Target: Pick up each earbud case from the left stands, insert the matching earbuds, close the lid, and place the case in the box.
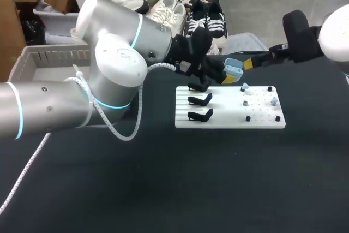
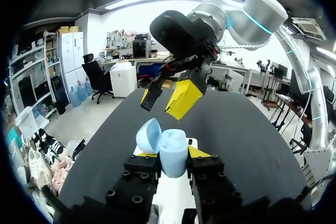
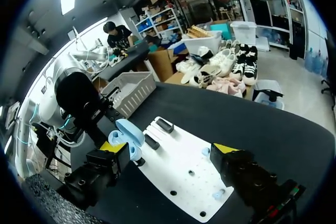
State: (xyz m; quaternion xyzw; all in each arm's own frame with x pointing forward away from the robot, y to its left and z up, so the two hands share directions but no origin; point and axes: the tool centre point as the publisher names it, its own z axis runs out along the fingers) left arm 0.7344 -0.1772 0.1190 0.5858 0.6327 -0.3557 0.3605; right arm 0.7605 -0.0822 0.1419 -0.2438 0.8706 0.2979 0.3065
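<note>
My left gripper (image 1: pixel 229 73) is shut on a light blue earbud case (image 1: pixel 233 67), held above the far edge of the white board (image 1: pixel 229 121). In the left wrist view the case (image 2: pixel 169 150) stands between my left gripper's (image 2: pixel 172 155) yellow tips with its lid hinged open. My right gripper (image 1: pixel 249 64) hangs open just beyond the case, and it is seen straight ahead as my right gripper (image 2: pixel 167 97). From the right wrist, my right gripper (image 3: pixel 169 150) stands wide open, with the case (image 3: pixel 127 135) beside one finger. Small earbuds (image 1: pixel 245 87) sit on pegs on the board's right half.
Three black stands (image 1: pixel 200 100) line the board's left half and look empty. A grey slatted basket (image 1: pixel 49 58) stands at the table's far left. The black table top (image 1: pixel 218 178) stretches wide in front of the board.
</note>
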